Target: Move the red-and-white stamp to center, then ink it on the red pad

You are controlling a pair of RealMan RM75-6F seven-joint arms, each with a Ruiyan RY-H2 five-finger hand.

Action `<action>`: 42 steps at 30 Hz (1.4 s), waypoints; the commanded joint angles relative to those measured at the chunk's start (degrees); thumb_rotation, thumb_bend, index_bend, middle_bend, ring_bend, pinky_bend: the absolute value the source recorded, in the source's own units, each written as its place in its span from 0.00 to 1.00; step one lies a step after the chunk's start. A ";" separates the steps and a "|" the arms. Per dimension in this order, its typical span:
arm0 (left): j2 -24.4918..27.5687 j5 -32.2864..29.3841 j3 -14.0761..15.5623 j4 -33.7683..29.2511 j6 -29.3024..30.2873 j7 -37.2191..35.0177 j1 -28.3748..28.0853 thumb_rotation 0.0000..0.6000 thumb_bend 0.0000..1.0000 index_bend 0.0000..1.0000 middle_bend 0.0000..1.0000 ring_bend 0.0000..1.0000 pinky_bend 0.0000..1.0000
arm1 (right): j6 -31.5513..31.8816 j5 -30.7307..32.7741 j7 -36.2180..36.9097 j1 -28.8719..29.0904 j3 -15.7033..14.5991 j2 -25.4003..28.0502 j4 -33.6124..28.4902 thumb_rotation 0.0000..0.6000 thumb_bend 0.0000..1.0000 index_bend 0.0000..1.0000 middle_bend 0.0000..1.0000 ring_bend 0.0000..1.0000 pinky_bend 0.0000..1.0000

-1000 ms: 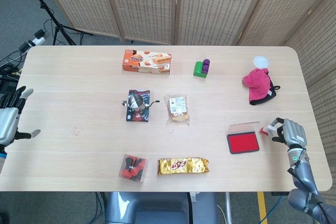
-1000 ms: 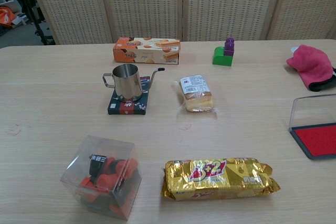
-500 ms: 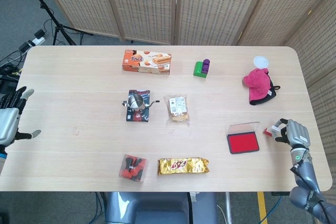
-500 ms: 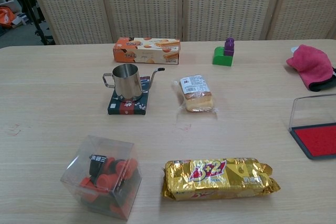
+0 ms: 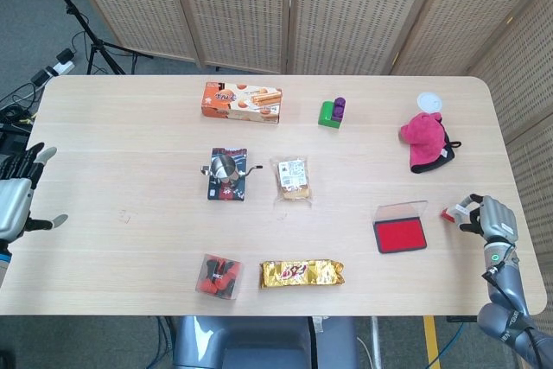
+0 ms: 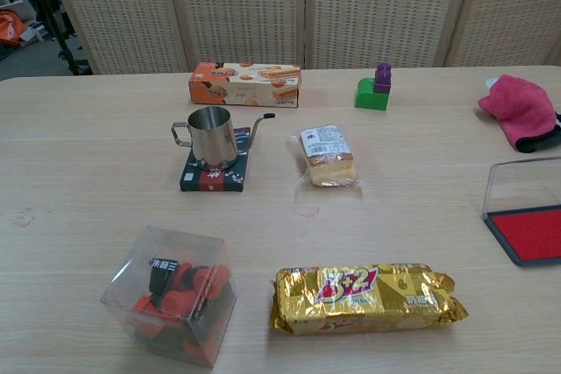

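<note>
The small red-and-white stamp (image 5: 448, 213) is near the table's right edge, just right of the open red ink pad (image 5: 400, 236). My right hand (image 5: 489, 217) is at that edge, and its fingertips pinch the stamp's right end. The pad's clear lid stands up behind the red surface. In the chest view only the ink pad (image 6: 530, 232) shows at the far right; the stamp and both hands are out of that frame. My left hand (image 5: 14, 198) hovers off the table's left edge, fingers spread and holding nothing.
A steel kettle (image 5: 226, 167) on a dark coaster and a wrapped cake (image 5: 291, 178) occupy the middle. A gold snack pack (image 5: 302, 272) and a clear box (image 5: 218, 276) lie in front. A biscuit box (image 5: 243, 101), toy blocks (image 5: 332, 111) and a pink cloth (image 5: 425, 143) sit further back.
My right hand has drifted rightward toward the table edge, and the stamp has shifted a little right with it, away from the pad. The left hand has stayed put.
</note>
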 commanded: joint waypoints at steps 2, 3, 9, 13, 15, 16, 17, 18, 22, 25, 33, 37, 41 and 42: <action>0.02 0.07 0.02 0.00 -0.02 -0.06 0.01 1.00 0.09 0.00 0.00 0.00 0.00 | -0.53 0.19 -0.16 0.05 0.07 0.00 0.15 1.00 0.59 0.58 0.92 1.00 1.00; 0.02 0.07 0.03 0.00 -0.06 -0.09 -0.01 1.00 0.09 0.00 0.00 0.00 0.00 | -0.59 0.20 -0.20 0.08 0.11 -0.01 0.19 1.00 0.59 0.58 0.92 1.00 1.00; 0.10 -0.02 0.03 0.03 -0.15 -0.18 -0.01 1.00 0.09 0.00 0.00 0.00 0.00 | -1.43 0.54 -0.75 0.34 0.15 -0.46 1.26 1.00 0.57 0.58 0.92 1.00 1.00; 0.16 -0.10 0.01 0.06 -0.24 -0.27 -0.02 1.00 0.09 0.00 0.00 0.00 0.00 | -1.85 0.94 -1.19 0.47 0.19 -0.65 1.74 1.00 0.57 0.58 0.92 1.00 1.00; 0.18 -0.08 0.03 0.07 -0.34 -0.29 -0.06 1.00 0.09 0.00 0.00 0.00 0.00 | -2.15 1.18 -1.53 0.54 0.18 -0.68 1.89 1.00 0.57 0.58 0.92 1.00 1.00; 0.19 -0.06 0.04 0.06 -0.36 -0.29 -0.07 1.00 0.09 0.00 0.00 0.00 0.00 | -2.18 1.22 -1.63 0.56 0.19 -0.69 1.94 1.00 0.57 0.58 0.92 1.00 1.00; 0.19 -0.04 0.04 0.04 -0.37 -0.29 -0.08 1.00 0.09 0.00 0.00 0.00 0.00 | -2.17 1.22 -1.73 0.58 0.19 -0.69 1.96 1.00 0.57 0.58 0.92 1.00 1.00; 0.19 -0.05 0.04 0.03 -0.37 -0.27 -0.09 1.00 0.09 0.00 0.00 0.00 0.00 | -2.12 1.17 -1.83 0.59 0.18 -0.71 2.00 1.00 0.57 0.58 0.92 1.00 1.00; 0.24 -0.03 0.03 0.02 -0.27 -0.35 -0.03 1.00 0.09 0.00 0.00 0.00 0.00 | -2.35 1.22 -2.34 0.62 0.05 -0.67 2.05 1.00 0.57 0.58 0.92 1.00 1.00; 0.27 -0.02 0.01 0.00 -0.15 -0.44 0.04 1.00 0.09 0.00 0.00 0.00 0.00 | -2.26 1.23 -2.64 0.59 0.02 -0.61 1.99 1.00 0.57 0.58 0.92 1.00 1.00; 0.27 0.06 0.09 -0.03 -0.20 -0.29 0.02 1.00 0.09 0.00 0.00 0.00 0.00 | -2.15 1.30 -3.52 0.56 -0.17 -0.63 2.04 1.00 0.56 0.56 0.92 1.00 1.00; 0.33 -0.41 0.08 -0.12 -0.44 0.03 -0.08 1.00 0.09 0.00 0.00 0.00 0.00 | -2.40 1.43 -3.96 0.63 -0.24 -0.52 1.96 1.00 0.54 0.54 0.92 1.00 1.00; 0.35 -0.64 0.03 -0.23 -0.45 0.20 -0.13 1.00 0.09 0.00 0.00 0.00 0.00 | -2.46 1.36 -4.09 0.60 -0.29 -0.41 1.84 1.00 0.53 0.53 0.92 1.00 1.00; 0.35 -0.64 0.03 -0.25 -0.43 0.21 -0.12 1.00 0.09 0.00 0.00 0.00 0.00 | -2.53 1.31 -4.11 0.60 -0.33 -0.36 1.79 1.00 0.53 0.53 0.92 1.00 1.00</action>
